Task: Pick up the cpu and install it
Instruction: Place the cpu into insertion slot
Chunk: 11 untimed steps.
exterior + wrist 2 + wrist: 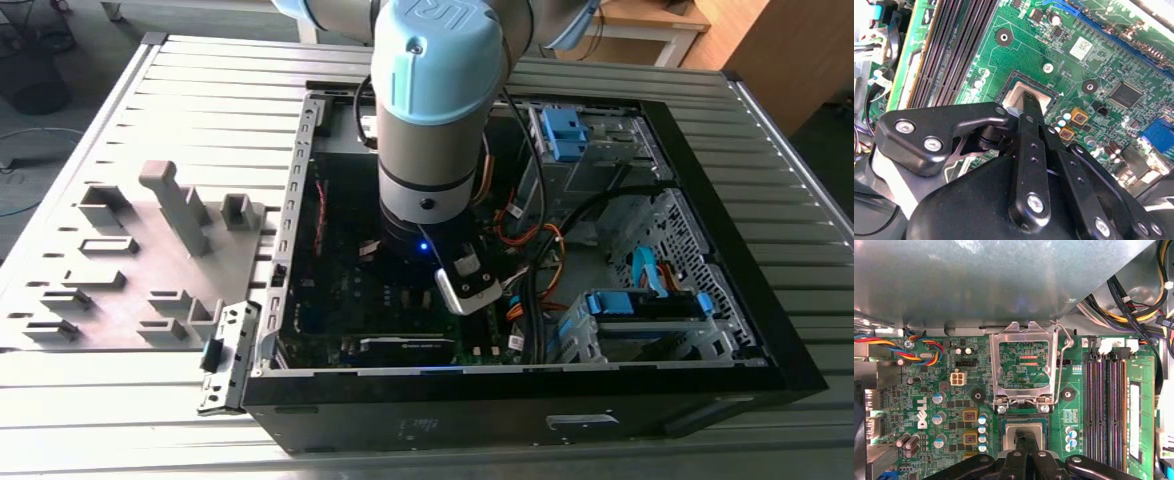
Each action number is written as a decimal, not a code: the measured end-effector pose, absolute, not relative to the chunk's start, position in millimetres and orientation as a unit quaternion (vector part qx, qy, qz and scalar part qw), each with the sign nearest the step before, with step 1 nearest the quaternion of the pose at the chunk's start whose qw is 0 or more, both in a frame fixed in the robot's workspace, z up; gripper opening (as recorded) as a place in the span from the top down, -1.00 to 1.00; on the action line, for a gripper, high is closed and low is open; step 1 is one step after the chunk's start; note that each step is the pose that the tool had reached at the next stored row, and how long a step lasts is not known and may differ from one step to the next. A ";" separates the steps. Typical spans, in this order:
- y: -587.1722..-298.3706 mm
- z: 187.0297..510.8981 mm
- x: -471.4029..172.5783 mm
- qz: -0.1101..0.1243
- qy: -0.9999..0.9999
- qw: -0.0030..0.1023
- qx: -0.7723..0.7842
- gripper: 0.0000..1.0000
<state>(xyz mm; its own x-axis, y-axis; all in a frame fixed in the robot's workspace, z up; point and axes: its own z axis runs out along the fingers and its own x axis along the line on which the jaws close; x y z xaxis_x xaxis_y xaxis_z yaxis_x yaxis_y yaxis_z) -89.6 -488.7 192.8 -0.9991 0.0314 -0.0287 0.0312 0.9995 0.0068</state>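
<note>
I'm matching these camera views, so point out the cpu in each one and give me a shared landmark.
Exterior view: hidden under the arm's wrist, mid-case.
First wrist view: the cpu at the socket, beside the raised metal frame.
Second wrist view: the cpu at the socket.
Shared landmark: the black memory slots beside the socket, in both wrist views.

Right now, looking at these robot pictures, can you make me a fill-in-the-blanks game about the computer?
1. The motherboard is coloured ____.
2. The metal frame of the socket is flipped ____.
3. The hand is down at the silvery square ____ at the socket.
4. The computer case lies on a ribbed metal ____.
Missing words: green; open; cpu; table.
</note>
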 end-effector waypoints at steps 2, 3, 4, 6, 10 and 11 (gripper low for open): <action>-488.6 193.6 -89.6 0.004 1.000 0.015 0.016 0.79; -488.5 194.4 -89.5 0.004 1.000 0.015 0.016 0.79; -488.5 195.5 -89.5 0.004 1.000 0.015 0.016 0.79; -488.6 198.3 -89.6 0.003 1.000 0.015 0.016 0.79; -488.7 204.4 -89.6 0.003 1.000 0.014 0.016 0.79; -488.7 206.1 -89.6 0.003 1.000 0.014 0.016 0.79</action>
<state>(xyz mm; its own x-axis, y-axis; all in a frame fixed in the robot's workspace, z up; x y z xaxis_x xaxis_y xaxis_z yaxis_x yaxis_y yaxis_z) -89.6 -488.7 206.1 -0.9991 0.0314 -0.0288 0.0312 0.9995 0.0072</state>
